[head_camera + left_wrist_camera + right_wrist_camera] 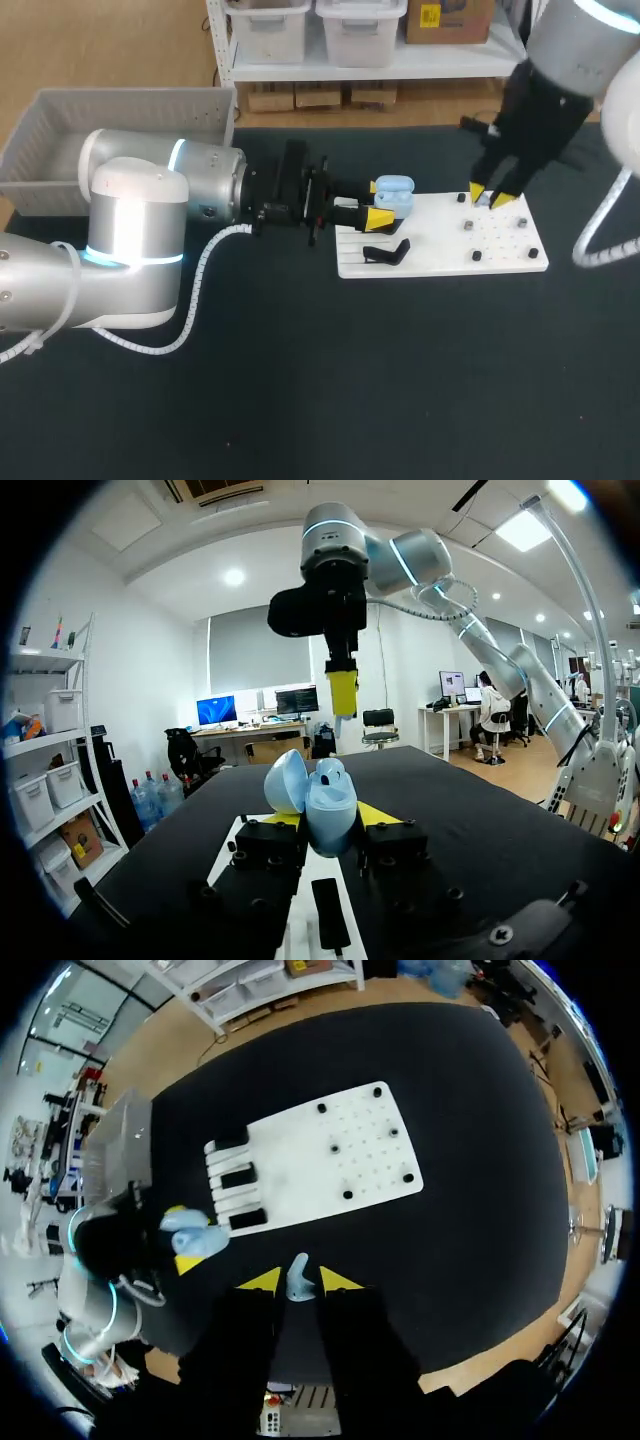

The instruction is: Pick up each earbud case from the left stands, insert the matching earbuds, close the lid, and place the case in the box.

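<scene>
Though far from finished, seemingly past pick-up: far left of the white board (440, 252), grey box (130, 105); at its left edge, left tool (377, 202) clamped on the lid-open earbud case (395, 195); over its right part, right tool (492, 195) pinched on one earbud (298, 1278). Remaining: inserting, closing, boxing.

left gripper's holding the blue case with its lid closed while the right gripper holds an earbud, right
Not quite: the lid is open, as the left wrist view shows. The left gripper does hold the blue case, and the right gripper holds an earbud.
</scene>
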`<state>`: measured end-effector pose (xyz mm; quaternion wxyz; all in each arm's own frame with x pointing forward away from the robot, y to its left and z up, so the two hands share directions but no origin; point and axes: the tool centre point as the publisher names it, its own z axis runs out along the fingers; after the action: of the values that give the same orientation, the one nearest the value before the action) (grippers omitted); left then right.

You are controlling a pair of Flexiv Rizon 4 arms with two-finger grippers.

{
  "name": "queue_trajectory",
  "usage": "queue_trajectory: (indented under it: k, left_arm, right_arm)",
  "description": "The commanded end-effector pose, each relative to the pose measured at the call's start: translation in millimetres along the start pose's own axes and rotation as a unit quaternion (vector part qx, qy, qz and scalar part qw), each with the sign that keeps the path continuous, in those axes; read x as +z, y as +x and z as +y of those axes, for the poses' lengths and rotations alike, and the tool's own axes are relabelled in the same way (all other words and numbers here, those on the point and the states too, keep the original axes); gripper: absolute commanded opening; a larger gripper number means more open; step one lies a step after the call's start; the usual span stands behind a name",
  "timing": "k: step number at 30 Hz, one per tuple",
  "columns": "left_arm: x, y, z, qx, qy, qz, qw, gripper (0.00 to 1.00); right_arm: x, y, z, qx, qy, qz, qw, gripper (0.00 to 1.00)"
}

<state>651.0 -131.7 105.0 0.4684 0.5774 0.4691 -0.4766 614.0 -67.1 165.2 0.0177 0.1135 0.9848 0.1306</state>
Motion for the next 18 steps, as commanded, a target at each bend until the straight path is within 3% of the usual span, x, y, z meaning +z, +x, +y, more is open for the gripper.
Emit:
queue_trajectory:
  k: [1, 12, 18]
  left_arm:
    - [0.2, 0.8, -0.6, 0.001, -0.001, -0.001, 1.0, 0.0]
    - [0.2, 0.8, -0.6, 0.001, -0.001, -0.001, 1.0, 0.0]
    - [0.2, 0.8, -0.6, 0.001, -0.001, -0.001, 1.0, 0.0]
  right_arm:
    - [-37.6, 7.1, 15.4, -0.028, -0.004, 0.028, 0.999, 0.0]
    - [-35.1, 18.3, 60.4, -0.131, 0.003, 0.049, 0.99, 0.0]
    - [-32.2, 17.8, 64.3, -0.139, 0.003, 0.04, 0.989, 0.0]
